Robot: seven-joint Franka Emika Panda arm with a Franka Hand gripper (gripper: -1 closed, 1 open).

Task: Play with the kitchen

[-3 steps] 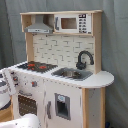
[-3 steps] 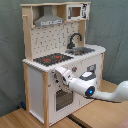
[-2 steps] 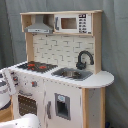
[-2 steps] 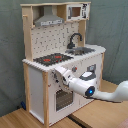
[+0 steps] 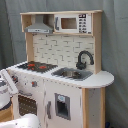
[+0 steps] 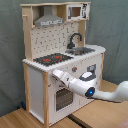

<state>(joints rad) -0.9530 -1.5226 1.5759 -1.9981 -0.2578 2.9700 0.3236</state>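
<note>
The kitchen [image 5: 65, 85] is a tall white and light-wood toy with a black-red hob [image 5: 37, 65], a black faucet [image 5: 84, 59], a sink [image 5: 72, 74] and a grey hood [image 5: 40, 26]. In the second exterior view the kitchen [image 6: 37, 85] stands at the left, with hob [image 6: 52, 59] and faucet [image 6: 75, 39] on top. My gripper [image 6: 55, 76] is right at the front panel, just above the windowed oven door [image 6: 62, 98]. The white arm [image 6: 92, 90] reaches in from the second exterior view's lower right. In the first exterior view only part of the arm [image 5: 7, 86] shows, at the left edge.
A microwave [image 5: 72, 22] sits on the top shelf beside the hood. A cupboard door with a small window [image 5: 61, 106] is under the sink. Grey curtain hangs behind. The kitchen stands on a wooden surface [image 6: 20, 119].
</note>
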